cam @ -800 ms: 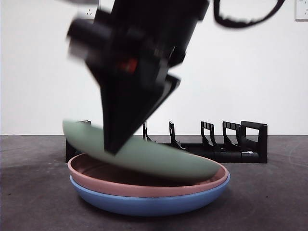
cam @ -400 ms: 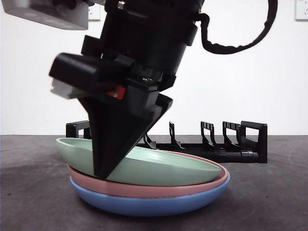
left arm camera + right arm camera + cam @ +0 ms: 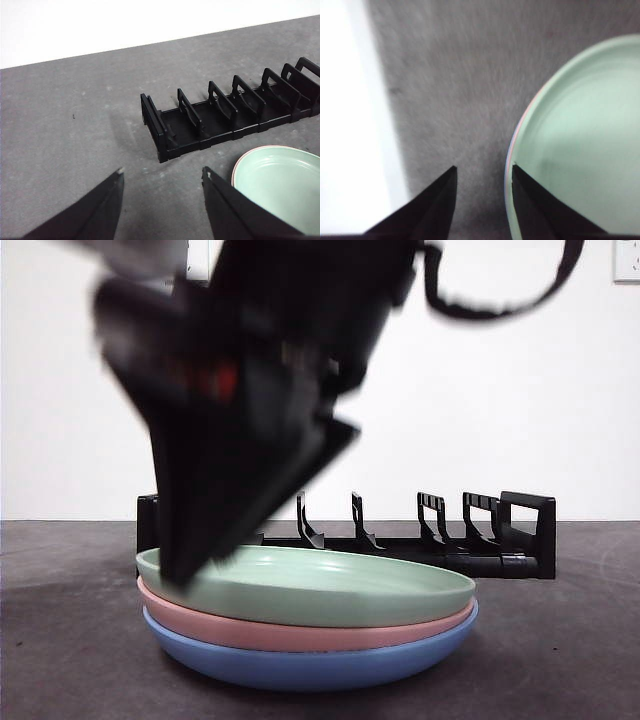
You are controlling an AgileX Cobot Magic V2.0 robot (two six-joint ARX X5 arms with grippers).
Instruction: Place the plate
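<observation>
Found the green plate (image 3: 320,585) lying level on top of a pink plate (image 3: 300,632), itself nested in a blue plate (image 3: 310,665), the stack standing on the table (image 3: 560,660) near its front edge. Saw a black rack (image 3: 450,540) behind the stack, toward the table's back edge, with no plate in any slot on view.

Matched the big dark arm over one side of the stack to the right gripper (image 3: 484,166). Read its jaws as parted to a narrow gap astride the green rim, one over the bowl, one outside it, gripping nothing that could be made out. Noted the left gripper (image 3: 162,171) waiting apart near the rack's end, jaws spread wide and empty.

Judged the main risk to be the inner jaw catching the rim on the way out. Expected a sideways or tilted pull to drag or tip the green plate and slide it across the smooth pink one, perhaps shifting the whole stack. Judged a straight lift clear of the rim to be the safer exit.

Could not tell whether either jaw touched the rim, both the front and right wrist views being smeared by motion. Lost one end of the rack and part of the green rim behind the arm. Saw the pink plate from the wrists only as a thin edge, the blue plate likewise.
</observation>
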